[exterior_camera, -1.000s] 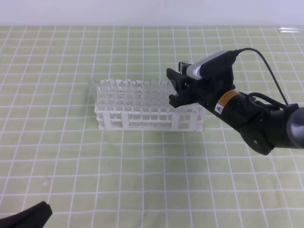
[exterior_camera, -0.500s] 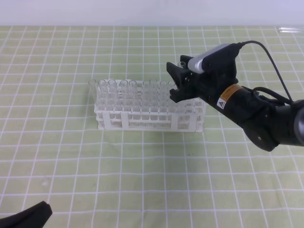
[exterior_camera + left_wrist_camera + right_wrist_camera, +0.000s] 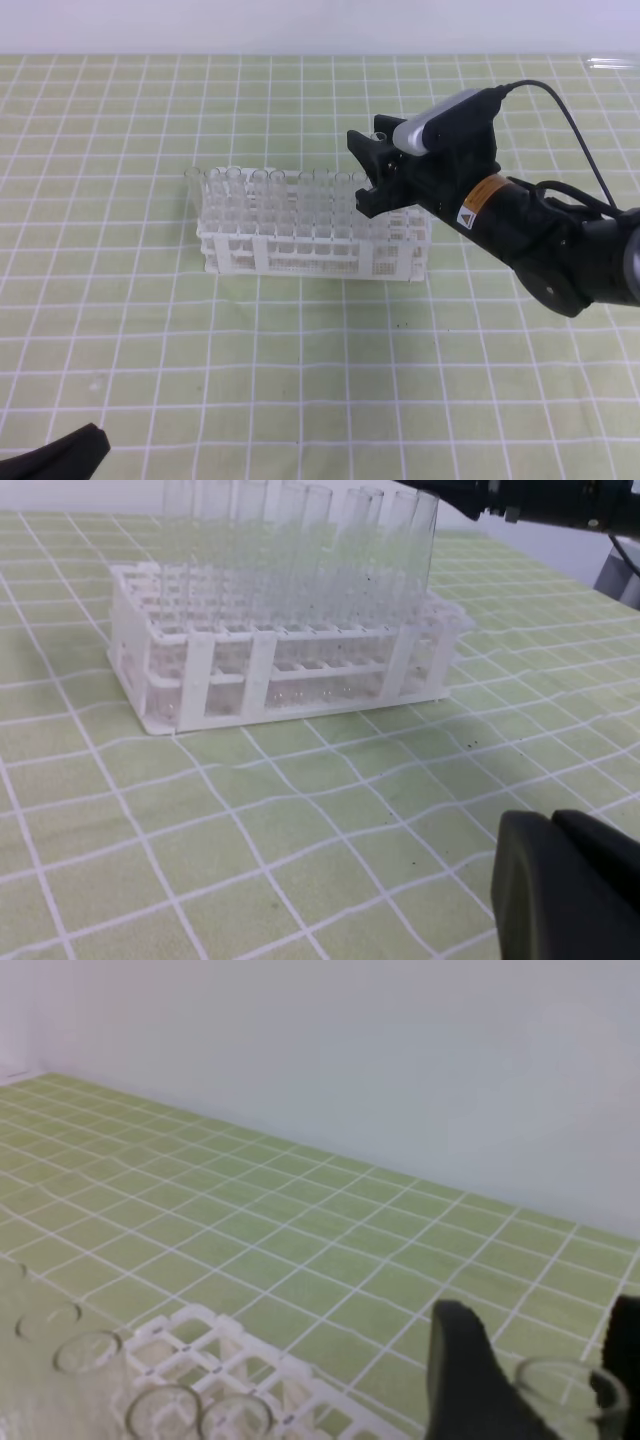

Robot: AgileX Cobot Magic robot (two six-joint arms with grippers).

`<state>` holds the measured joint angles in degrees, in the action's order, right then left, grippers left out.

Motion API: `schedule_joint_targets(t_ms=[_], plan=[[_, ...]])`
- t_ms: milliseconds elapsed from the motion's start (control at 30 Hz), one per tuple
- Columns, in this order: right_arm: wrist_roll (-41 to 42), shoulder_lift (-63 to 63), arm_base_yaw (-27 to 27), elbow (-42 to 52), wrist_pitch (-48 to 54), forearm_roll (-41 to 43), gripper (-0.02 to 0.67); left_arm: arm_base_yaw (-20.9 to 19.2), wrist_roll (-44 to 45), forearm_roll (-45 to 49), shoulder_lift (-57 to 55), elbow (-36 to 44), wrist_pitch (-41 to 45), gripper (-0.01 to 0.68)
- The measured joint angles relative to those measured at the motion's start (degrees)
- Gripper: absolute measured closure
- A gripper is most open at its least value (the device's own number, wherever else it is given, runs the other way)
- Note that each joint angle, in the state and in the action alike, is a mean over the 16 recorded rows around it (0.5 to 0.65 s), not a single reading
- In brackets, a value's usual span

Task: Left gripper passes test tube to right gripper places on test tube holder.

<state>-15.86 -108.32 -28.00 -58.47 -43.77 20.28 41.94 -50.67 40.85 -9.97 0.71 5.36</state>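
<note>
One test tube [image 3: 565,1392] btwn right gripper [image 3: 540,1375] fingers.

The right gripper [image 3: 377,168] is a little higher now, moved toward 12 o'clock over the test tube holder [image 3: 300,250], and its arm lies flatter than before.

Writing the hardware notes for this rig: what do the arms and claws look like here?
Right claw: black, two-fingered, topped by a silver-grey camera box. Its arm is black and cylindrical, with an orange-yellow warning sticker and a black cable looping from the camera box back to the arm. Left claw: only black, matte, rounded parts show at the frame edges; no markings or cable visible.
</note>
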Motion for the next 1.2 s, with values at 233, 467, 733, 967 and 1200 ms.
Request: schedule_joint_targets(t_ms=[233,467,733,967,1200], plan=[[-0.06,0.21,0.00,0.00,0.05,0.12,0.415,-0.02,-0.01,-0.01,0.00,-0.07,0.02,0.675],[-0.10,0.21,0.00,0.00,0.08,0.03,0.498,-0.03,-0.03,-0.04,0.02,-0.26,0.09,0.675],[-0.15,0.21,0.00,0.01,0.07,-0.01,0.558,-0.05,-0.03,-0.04,0.04,-0.33,0.11,0.675],[-0.11,0.49,0.00,0.57,-0.58,0.02,0.559,-0.05,-0.04,-0.06,0.09,-0.46,0.13,0.675],[0.09,1.01,0.00,2.44,-3.25,-0.22,0.559,-0.04,-0.04,-0.06,0.11,-0.46,0.13,0.675]])
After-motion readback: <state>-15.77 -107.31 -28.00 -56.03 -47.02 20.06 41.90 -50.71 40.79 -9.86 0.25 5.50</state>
